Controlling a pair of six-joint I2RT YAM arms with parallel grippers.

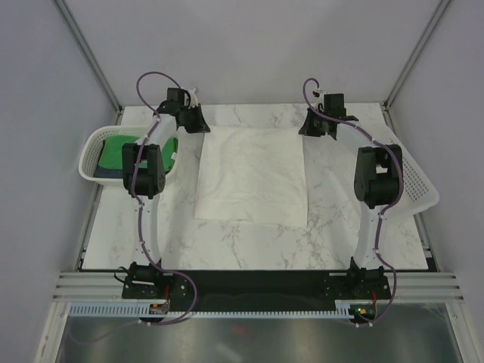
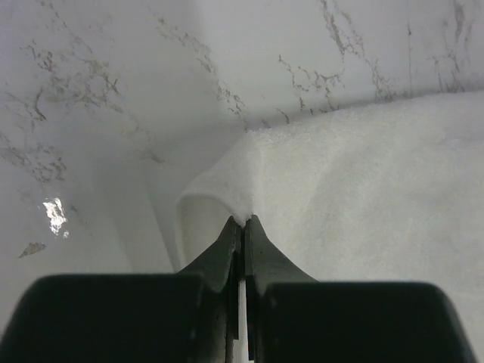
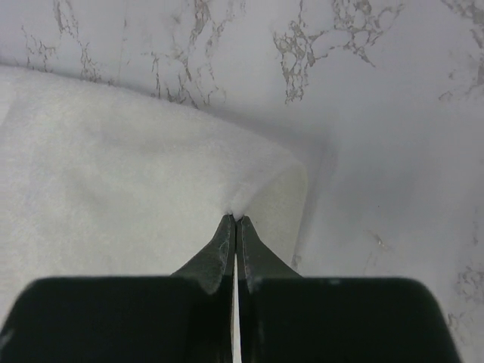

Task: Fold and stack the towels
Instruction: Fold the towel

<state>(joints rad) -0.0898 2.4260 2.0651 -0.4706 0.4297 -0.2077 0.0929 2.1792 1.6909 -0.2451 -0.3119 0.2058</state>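
The large white towel (image 1: 252,175) is being shown spread flat across the middle of the marble worktop (image 1: 249,243), with its near edge lying towards the arm bases and its far edge close to the back of the worktop. Its far left corner is being pinched by the left gripper (image 2: 242,221), whose jaws are pressed together on a small raised fold of the terry cloth; the fold is being lifted slightly off the marble, and a shadowed hollow is showing beneath it. The far right corner is being pinched in the same way by the right gripper (image 3: 235,219), its jaws closed tight on a peak of cloth. Both arms are being held stretched out towards the back, one along each side of the towel. At the left edge, a white perforated basket (image 1: 89,153) is being occupied by the green towel (image 1: 121,153), with the navy towel (image 1: 106,173) showing at its near side. A second white basket (image 1: 420,189) is being seen at the right edge, partly behind the right arm.
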